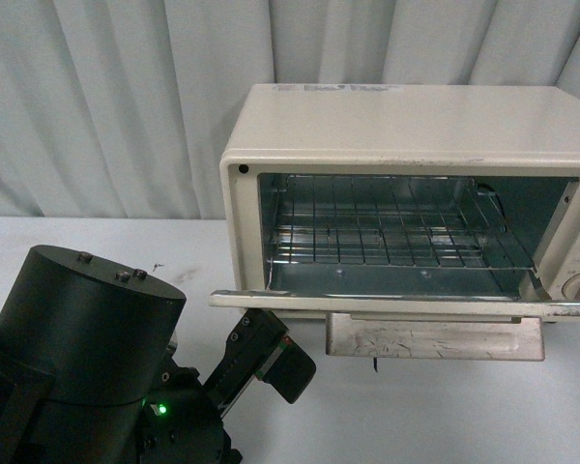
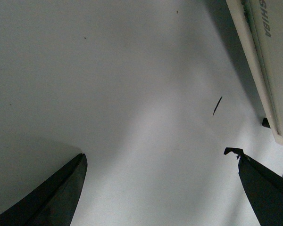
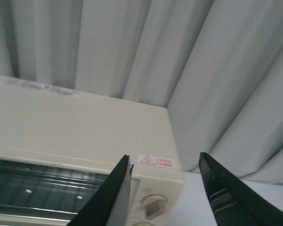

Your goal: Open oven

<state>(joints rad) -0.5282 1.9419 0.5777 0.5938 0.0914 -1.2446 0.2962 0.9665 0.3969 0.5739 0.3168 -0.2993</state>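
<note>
The cream-white oven (image 1: 406, 126) stands on the table at the right. Its door (image 1: 406, 304) hangs folded down flat, and the wire rack (image 1: 396, 232) inside shows. My left gripper (image 1: 271, 360) sits low in front of the door's left end, open. In the left wrist view the left gripper (image 2: 156, 153) holds nothing over bare table, with the oven's lettered edge (image 2: 266, 56) to one side. My right gripper (image 3: 165, 156) is open in the air in front of the oven's top right corner (image 3: 156, 162), above a beige knob (image 3: 153, 205). It is out of the front view.
A pale pleated curtain (image 1: 116, 97) hangs behind the oven. The white table (image 1: 416, 416) reaches forward of the door. A metal-looking panel (image 1: 435, 338) shows under the door's front edge. My left arm's black base (image 1: 87, 338) fills the lower left.
</note>
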